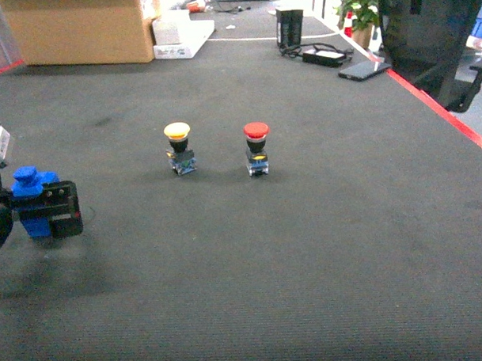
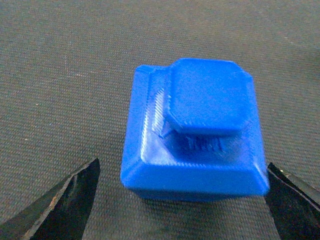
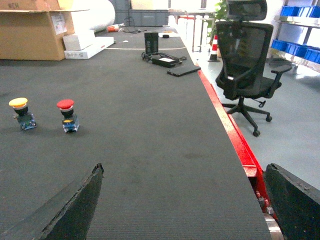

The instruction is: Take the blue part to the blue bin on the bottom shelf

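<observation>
The blue part (image 2: 192, 135), a bright blue lumpy block with a raised cap, rests on the dark mat at the far left (image 1: 26, 182). My left gripper (image 2: 182, 164) straddles it, open. Its left finger stands a clear gap away from the block, and its right finger is at the block's edge. In the head view the left gripper (image 1: 38, 213) sits low at the left edge around the part. My right gripper (image 3: 185, 167) hangs open over bare mat with nothing between its fingers. Blue bins (image 3: 300, 50) on a rack show far off at the right; the bottom shelf is in view near the floor.
A yellow-capped push-button (image 1: 179, 148) and a red-capped one (image 1: 256, 147) stand upright mid-mat. A cardboard box (image 1: 81, 28) and white boxes (image 1: 180, 36) sit at the back left, with black electronics (image 1: 324, 55) at the back right. A red table edge (image 1: 444, 114) and an office chair (image 3: 247, 65) are on the right.
</observation>
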Available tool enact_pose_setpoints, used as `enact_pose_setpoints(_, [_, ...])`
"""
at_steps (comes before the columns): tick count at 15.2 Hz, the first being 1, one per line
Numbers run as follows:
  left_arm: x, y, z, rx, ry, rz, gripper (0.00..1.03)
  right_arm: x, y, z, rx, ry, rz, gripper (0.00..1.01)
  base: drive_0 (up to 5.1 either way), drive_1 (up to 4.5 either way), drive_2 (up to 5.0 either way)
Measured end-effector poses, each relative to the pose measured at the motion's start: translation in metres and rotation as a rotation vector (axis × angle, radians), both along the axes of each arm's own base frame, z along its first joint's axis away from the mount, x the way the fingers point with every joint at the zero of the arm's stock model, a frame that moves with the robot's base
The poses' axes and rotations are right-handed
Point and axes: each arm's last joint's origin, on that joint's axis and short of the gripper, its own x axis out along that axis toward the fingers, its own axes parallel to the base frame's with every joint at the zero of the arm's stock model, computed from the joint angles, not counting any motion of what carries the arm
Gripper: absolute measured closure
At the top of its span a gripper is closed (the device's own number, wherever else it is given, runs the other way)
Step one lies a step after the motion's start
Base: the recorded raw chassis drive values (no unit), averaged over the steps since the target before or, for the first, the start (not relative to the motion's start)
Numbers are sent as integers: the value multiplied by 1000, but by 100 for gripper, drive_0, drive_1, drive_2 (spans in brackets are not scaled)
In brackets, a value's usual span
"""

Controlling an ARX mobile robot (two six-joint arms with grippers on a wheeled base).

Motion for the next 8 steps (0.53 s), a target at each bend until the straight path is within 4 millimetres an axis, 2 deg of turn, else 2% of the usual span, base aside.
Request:
enact_pose_setpoints(4, [19, 6, -6, 5, -20, 9, 5, 0, 0, 0, 0, 0, 0, 3, 0, 0, 0])
enact_pose_setpoints(5, [20, 5, -6, 13, -20, -3, 13, 0, 0, 0, 0, 0, 0, 3, 0, 0, 0])
enact_pose_setpoints(8, [20, 4, -7, 9, 2, -23, 48, 0, 0, 0, 0, 0, 0, 3, 0, 0, 0])
